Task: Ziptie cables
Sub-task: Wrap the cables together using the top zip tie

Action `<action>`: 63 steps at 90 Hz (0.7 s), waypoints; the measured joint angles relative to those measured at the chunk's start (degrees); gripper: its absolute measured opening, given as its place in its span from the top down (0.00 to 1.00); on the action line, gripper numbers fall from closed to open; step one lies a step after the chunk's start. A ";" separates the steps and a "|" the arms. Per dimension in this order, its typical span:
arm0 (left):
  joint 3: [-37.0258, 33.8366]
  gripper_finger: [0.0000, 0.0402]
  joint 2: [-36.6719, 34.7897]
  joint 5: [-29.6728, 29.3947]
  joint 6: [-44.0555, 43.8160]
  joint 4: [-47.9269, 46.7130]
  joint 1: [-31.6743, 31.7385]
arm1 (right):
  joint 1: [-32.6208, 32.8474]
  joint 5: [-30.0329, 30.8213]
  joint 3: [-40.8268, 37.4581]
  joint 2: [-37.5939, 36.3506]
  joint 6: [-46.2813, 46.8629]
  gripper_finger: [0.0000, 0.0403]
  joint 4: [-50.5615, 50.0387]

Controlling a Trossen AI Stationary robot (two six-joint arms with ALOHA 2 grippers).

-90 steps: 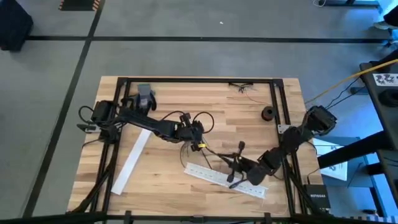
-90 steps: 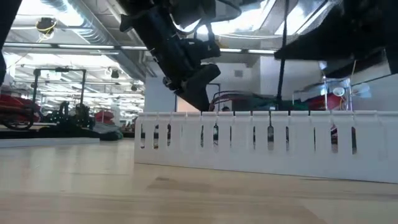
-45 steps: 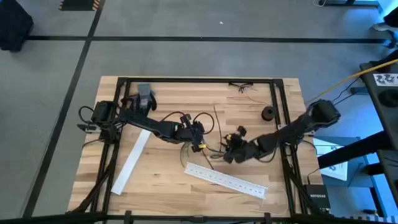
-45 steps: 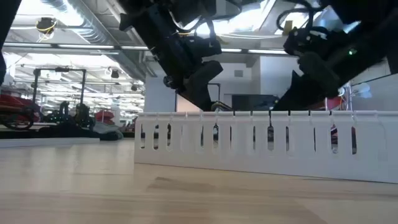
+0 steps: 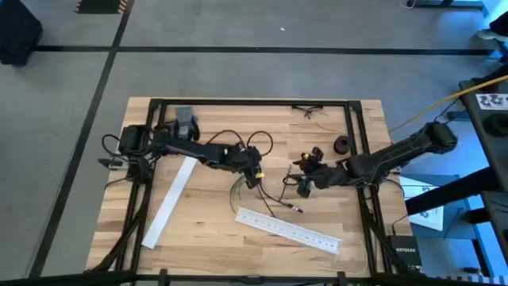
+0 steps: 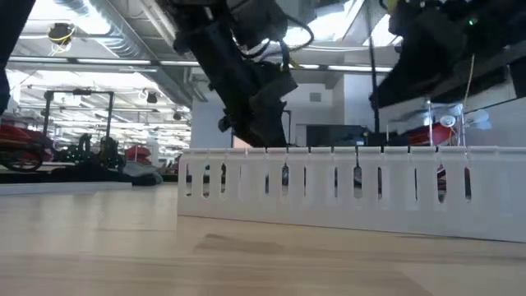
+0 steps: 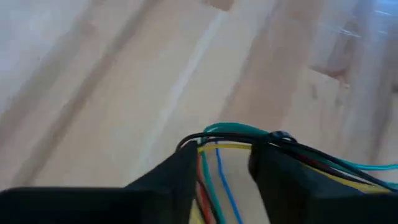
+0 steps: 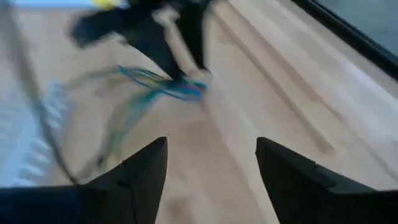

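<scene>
Overhead view: left gripper (image 5: 255,171) sits beside the upper-left end of the white perforated strip (image 5: 290,229), pinching the cables (image 5: 262,189), whose loose ends trail from it toward that strip. Right gripper (image 5: 304,181) hovers over bare table beyond the strip, close to the bundle.

Left wrist view: both fingers (image 7: 163,180) close around coloured wires (green, yellow, red, blue) bound at a dark knot (image 7: 281,135).

Right wrist view: fingers (image 8: 149,165) spread wide, holding nothing; the bundle (image 8: 165,86) lies straight ahead, its long axis crossing the approach line. The right arm seems best placed for the next reach.
</scene>
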 joint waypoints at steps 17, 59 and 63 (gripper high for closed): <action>3.14 0.49 0.00 0.38 5.18 -7.23 0.21 | 0.00 0.14 -0.52 4.91 -2.23 0.41 -1.17; 7.57 0.48 -0.02 6.76 16.58 -24.89 -1.11 | 0.02 -9.59 6.20 2.06 -2.84 0.41 -13.78; 7.57 0.48 -0.02 6.35 16.59 -22.58 -1.45 | 0.01 -9.54 6.52 1.98 -3.57 0.41 -13.54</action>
